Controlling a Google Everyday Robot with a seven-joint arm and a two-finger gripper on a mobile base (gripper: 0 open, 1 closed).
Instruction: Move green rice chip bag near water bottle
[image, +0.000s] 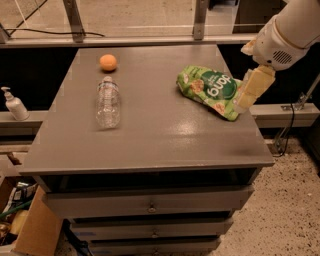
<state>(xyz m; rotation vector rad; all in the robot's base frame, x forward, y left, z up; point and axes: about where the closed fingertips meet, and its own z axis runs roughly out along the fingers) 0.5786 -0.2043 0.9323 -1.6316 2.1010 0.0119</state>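
The end effector (248, 93) sat at the right edge of the green rice chip bag (209, 90), seemingly lined up to grasp it; it was fully open. The bag lay on the surface (150, 145), well apart from the water bottle (108, 102).

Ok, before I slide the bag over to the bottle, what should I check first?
1. Is the bag lying on the table? Yes, on the right side: ok.
2. Is the gripper at the bag? It is at the bag's right end, by the table's right edge: ok.
3. Does it have a hold on the bag? No, it is open.
4. Where is the bottle? On its side at the left, well apart from the bag: ok.
5. Is anything lying on the table between bag and bottle? No: ok.
6. Is the orange in the way? It sits just beyond the bottle's cap, off the straight path: ok.
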